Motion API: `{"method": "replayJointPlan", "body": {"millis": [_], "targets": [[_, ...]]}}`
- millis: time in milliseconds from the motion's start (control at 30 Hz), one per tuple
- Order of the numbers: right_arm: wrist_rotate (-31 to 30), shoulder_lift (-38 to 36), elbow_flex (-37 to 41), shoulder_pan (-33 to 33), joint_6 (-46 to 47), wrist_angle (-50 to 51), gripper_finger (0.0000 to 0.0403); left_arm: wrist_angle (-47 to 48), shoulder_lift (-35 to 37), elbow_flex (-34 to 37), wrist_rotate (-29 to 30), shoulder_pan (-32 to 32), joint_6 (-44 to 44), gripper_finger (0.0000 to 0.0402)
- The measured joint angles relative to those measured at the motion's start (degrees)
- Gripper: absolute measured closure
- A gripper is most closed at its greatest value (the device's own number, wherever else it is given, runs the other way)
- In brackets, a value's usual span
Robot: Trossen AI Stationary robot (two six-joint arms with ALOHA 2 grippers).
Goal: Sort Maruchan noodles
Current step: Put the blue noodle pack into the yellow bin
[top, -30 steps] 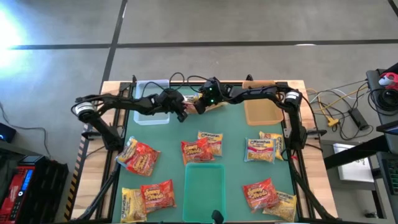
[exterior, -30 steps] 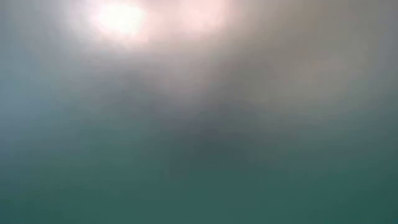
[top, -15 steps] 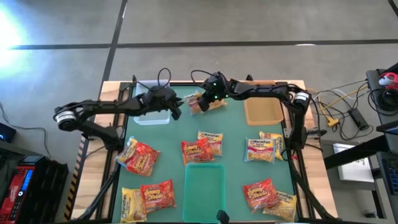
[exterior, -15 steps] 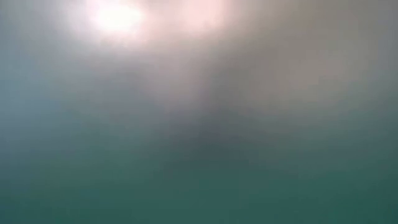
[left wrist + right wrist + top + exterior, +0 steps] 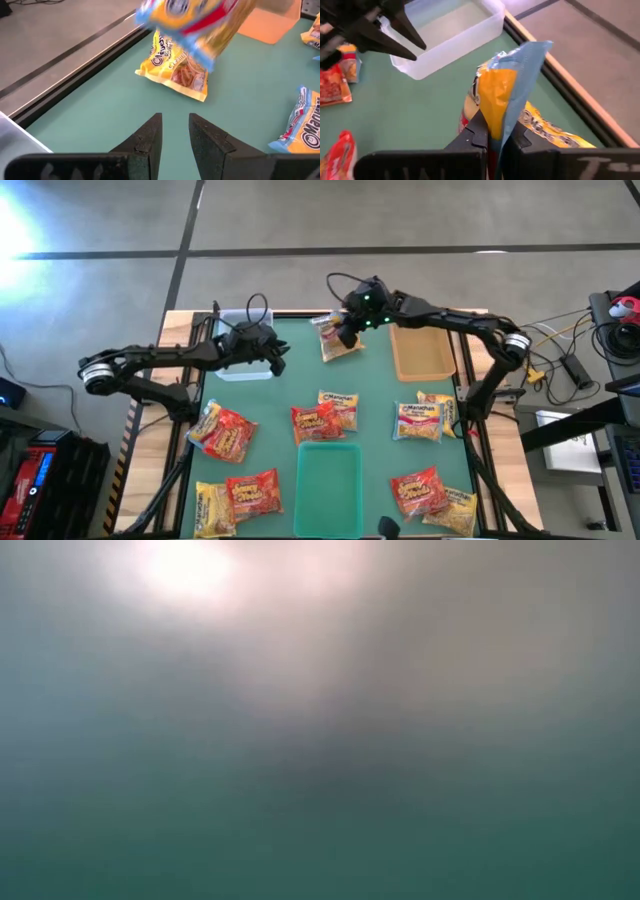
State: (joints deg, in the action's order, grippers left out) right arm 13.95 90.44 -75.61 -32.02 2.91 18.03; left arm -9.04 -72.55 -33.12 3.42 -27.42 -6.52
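My right gripper (image 5: 347,332) is shut on a yellow Maruchan noodle packet (image 5: 507,85) with a blue sealed edge, held above the green mat near the far edge. In the left wrist view that packet (image 5: 200,20) shows blurred. Under it another yellow packet (image 5: 175,70) lies flat on the mat. My left gripper (image 5: 175,131) stands open by the clear tray (image 5: 245,345) with nothing between its fingers. Several more red-orange and yellow packets (image 5: 325,415) lie across the near half of the mat. The low view shows only a blur. My right gripper pinches the packet between its two fingers (image 5: 472,135) at one end, by its yellow face next to the blue edge (image 5: 495,125). The packet stands on edge and sticks out ahead of the fingers. It is lifted clear of the packet lying below it.
A brown tray (image 5: 423,358) stands at the far right of the mat and a green tray (image 5: 330,480) at the near middle. Packets lie to the left (image 5: 225,430) and right (image 5: 418,422) of the green tray. Bare mat lies between the clear tray and the middle packets.
My right gripper has risen and gone toward the table's far right with the yellow packet, lifting it clear of the mat while rolling its wrist. My left gripper has drawn back toward the table's left, next to the clear tray.
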Motion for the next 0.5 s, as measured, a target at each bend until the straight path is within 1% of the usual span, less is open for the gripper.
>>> {"method": "replayJointPlan", "body": {"millis": [233,333,400,500], "targets": [[-0.5,-7.8,0.0,-2.8,-5.1,11.7,0.0394,-1.5,0.0,1.0,0.0,0.0,0.0,0.0322],[-0.8,-9.8,0.0,-4.0,-6.0,16.1,0.0394,-1.5,0.0,1.0,0.0,0.0,0.0,0.0322],[-3.7,-10.7,0.0,-4.5,-6.8,18.3,0.0394,-1.7,0.0,1.0,0.0,0.0,0.0,0.0322],[-11.8,-12.2,0.0,-5.4,-9.3,20.4,0.0394,-1.7,0.0,1.0,0.0,0.0,0.0,0.0322]]}}
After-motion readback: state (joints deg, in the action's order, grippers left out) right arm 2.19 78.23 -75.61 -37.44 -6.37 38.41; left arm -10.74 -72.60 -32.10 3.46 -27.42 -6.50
